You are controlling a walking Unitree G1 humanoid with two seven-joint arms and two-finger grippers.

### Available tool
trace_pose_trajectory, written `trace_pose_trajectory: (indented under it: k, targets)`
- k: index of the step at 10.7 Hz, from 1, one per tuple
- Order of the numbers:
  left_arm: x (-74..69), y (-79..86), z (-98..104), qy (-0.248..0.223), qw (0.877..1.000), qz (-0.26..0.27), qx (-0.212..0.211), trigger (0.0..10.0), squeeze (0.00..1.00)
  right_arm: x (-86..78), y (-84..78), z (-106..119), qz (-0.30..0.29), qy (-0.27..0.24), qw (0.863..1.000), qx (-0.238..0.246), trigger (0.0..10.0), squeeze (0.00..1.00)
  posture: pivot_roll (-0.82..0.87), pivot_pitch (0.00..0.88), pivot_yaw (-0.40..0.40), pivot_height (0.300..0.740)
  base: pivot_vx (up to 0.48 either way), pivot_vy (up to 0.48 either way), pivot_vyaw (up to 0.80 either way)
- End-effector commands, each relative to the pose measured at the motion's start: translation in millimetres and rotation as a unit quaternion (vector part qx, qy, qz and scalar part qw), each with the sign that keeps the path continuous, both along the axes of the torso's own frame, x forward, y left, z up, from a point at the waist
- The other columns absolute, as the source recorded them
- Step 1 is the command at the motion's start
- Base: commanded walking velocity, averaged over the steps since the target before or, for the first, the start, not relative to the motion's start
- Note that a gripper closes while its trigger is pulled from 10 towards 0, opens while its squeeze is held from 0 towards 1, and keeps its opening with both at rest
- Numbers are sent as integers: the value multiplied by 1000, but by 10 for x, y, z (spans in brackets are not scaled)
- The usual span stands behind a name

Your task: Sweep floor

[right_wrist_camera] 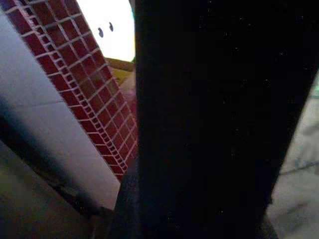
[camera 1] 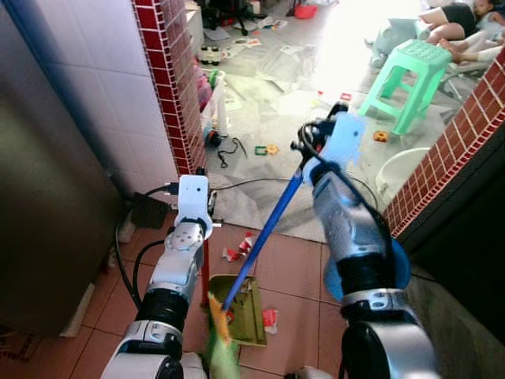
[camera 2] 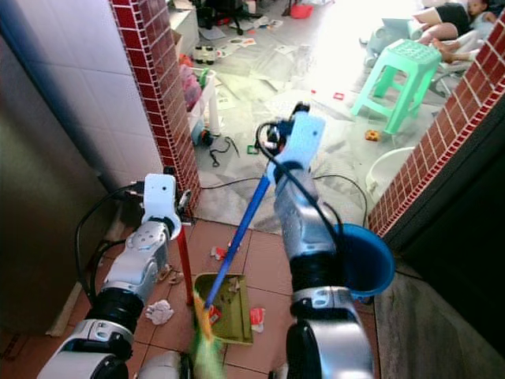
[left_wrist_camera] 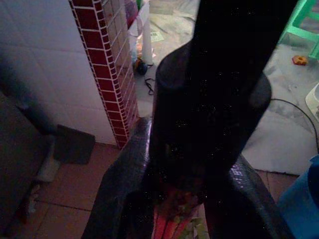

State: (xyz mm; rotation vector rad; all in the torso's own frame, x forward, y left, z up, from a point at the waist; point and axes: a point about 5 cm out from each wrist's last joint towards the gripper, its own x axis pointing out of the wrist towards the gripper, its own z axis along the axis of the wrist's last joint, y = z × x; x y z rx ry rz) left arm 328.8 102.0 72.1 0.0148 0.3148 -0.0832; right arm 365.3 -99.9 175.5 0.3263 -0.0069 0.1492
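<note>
Dustpan (camera 1: 251, 312): olive-green pan lying on the terracotta tiles between the two arms, scraps in it; the landmark for what follows.
Broom (camera 1: 264, 237): blue handle slants up from the dustpan's near left corner to the right gripper; its green and orange bristles sit at that corner.
Red handle (camera 2: 185, 276): upright stick just left of the dustpan, rising to the left gripper.
Left gripper (camera 2: 175, 217): left of the dustpan, fingers clamped around the red handle.
Right gripper (camera 1: 306, 154): above and beyond the dustpan, at the broom's upper end; fingers closed around the blue handle.
Litter: white crumpled paper (camera 2: 159, 312) left of the dustpan; red-white wrappers (camera 1: 238, 249) just beyond it.
Blue bucket (camera 2: 364, 260): right of the dustpan, beside the right arm.
Red brick pillar (camera 1: 170, 87): beyond the dustpan, to its left.
Green stool (camera 1: 410, 79): far beyond the dustpan, to the right, on the grey floor.
</note>
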Motion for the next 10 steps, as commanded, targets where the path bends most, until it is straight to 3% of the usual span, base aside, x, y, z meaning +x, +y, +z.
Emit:
trace_pose_trajectory:
  k: [1,4,6,10]
  targets:
    - [-224,-190,-372,100,993,-29,-53,10000,0,10,32,313,13,-73,997,9,10000,0,-87,7,-37,740,0,0,0]
    - [-136,-60,19,-17,999,-12,-43,10000,0,-151,-192,293,38,-145,983,-105,10000,0,-81,0,-35,740,0,0,0]
    - [-288,133,244,-63,997,-6,-34,10000,0,-319,-497,186,13,-138,982,-128,10000,0,-75,0,-30,740,0,0,0]
    - [-571,331,464,-92,996,2,-22,10000,0,-390,-579,72,7,-133,974,-183,10000,0,-70,0,-32,740,0,0,0]
